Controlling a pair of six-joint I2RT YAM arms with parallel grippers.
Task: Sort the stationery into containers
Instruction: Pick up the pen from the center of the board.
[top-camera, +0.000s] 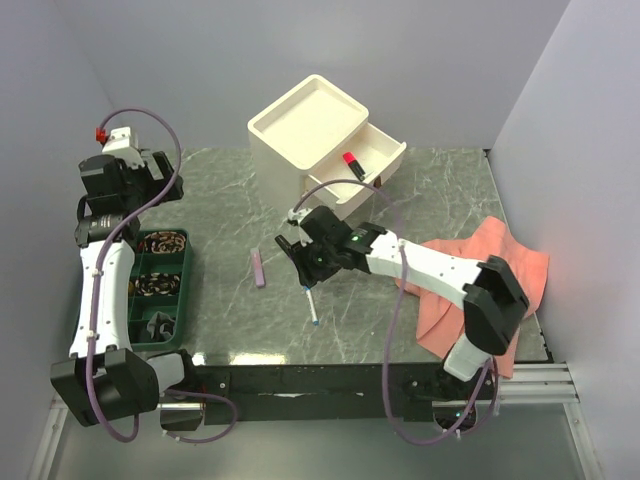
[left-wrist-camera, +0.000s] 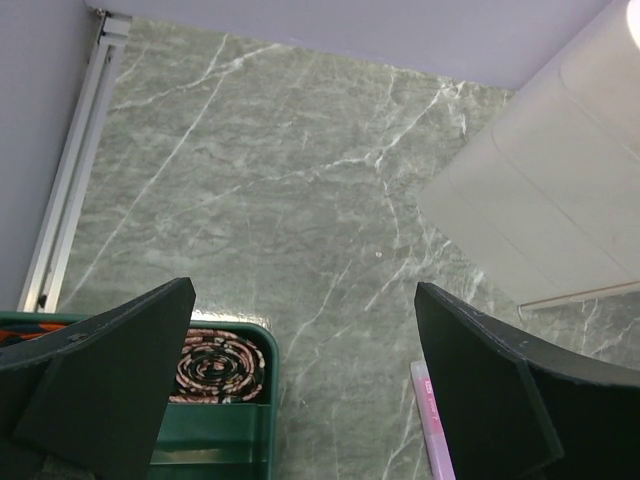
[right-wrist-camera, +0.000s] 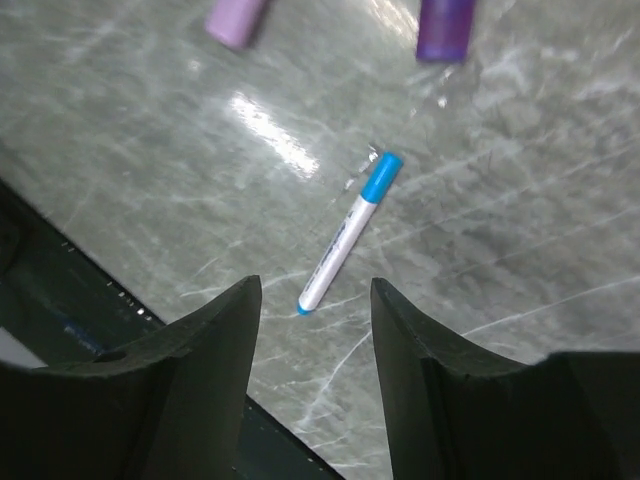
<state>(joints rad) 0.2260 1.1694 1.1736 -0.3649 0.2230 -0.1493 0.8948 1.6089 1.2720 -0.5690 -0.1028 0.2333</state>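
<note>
Sorting was only at its start — we saw one red-and-black marker (top-camera: 351, 162) in the pulled-out drawer (top-camera: 392, 150). The blue-capped pen (right-wrist-camera: 350, 230) and lilac highlighter (top-camera: 260, 268) lay on the table (top-camera: 450, 200). The right gripper (right-wrist-camera: 315, 290) hovered over the pen, half open and empty — the left gripper (left-wrist-camera: 304, 290) stood wide.

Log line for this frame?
right gripper open above blue-capped white pen | left gripper open, empty | red-and-black marker in pulled-out cream-white plastic drawer
</note>
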